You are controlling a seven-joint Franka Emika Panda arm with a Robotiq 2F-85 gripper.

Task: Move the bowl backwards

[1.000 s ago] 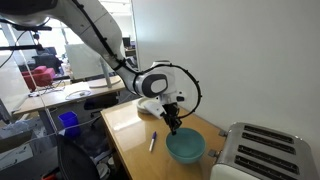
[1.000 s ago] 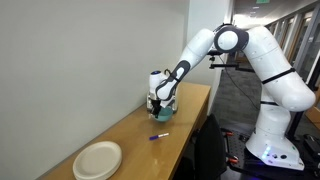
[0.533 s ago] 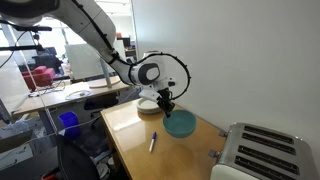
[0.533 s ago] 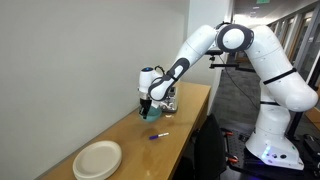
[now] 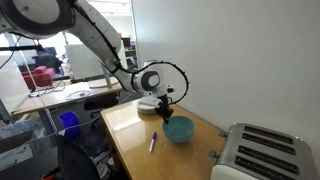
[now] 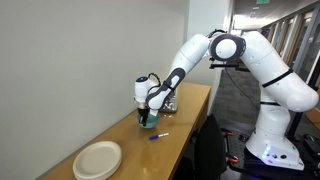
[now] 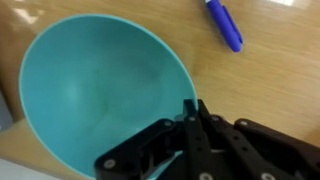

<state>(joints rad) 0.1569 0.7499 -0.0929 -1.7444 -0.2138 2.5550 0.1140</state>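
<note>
The teal bowl (image 5: 180,129) sits on the wooden table, mid-table, in both exterior views (image 6: 148,120). It fills the wrist view (image 7: 95,90), upright and empty. My gripper (image 5: 166,110) is shut on the bowl's rim; in the wrist view the fingers (image 7: 190,108) pinch the rim at its lower right edge. In an exterior view the gripper (image 6: 147,114) hides part of the bowl.
A blue marker (image 5: 153,142) lies on the table near the bowl, also in the wrist view (image 7: 224,24). A white plate (image 6: 97,159) lies at the table's end. A toaster (image 5: 260,155) stands at the other end. The wall runs along one long side.
The gripper has carried the bowl along the table, away from the toaster and toward the white plate. It stays shut on the rim throughout.
</note>
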